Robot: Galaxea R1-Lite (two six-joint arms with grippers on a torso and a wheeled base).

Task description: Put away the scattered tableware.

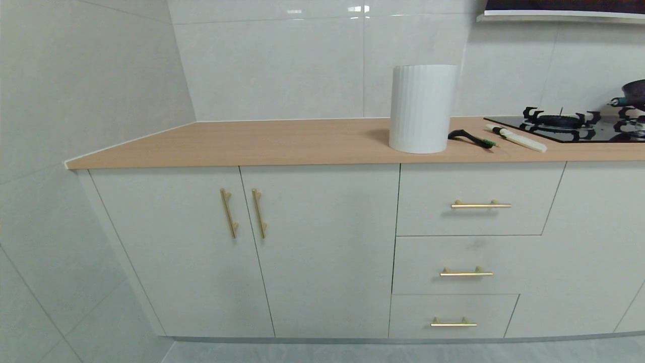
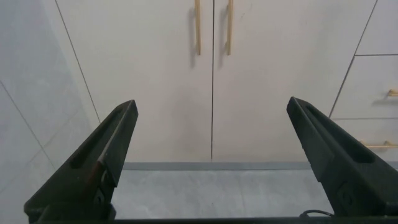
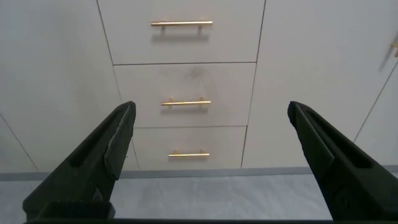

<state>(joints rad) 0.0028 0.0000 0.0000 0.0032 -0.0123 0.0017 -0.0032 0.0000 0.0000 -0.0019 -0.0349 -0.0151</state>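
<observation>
Nearest, the left gripper (image 2: 211,104) and right gripper (image 3: 211,106) hang with jaws spread wide and empty, low before the cabinet doors (image 2: 249,93) and drawers (image 3: 186,62). Farther off, on the countertop (image 1: 252,143), a black-handled utensil (image 1: 471,137) and a white-handled utensil (image 1: 516,138) lie loose just right of the white ribbed holder (image 1: 421,108), well above both grippers. Nothing looks put away yet; the whole job seems left.

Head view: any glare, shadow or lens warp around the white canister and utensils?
Head view: glare sits high on the wall tiles, away from the white canister; its shadow falls on the countertop toward the robot's left, so the black utensil and white utensil are evenly lit; the cabinet plinth bows slightly. Wrist views: the left tool and right tool are dark shapes.
</observation>
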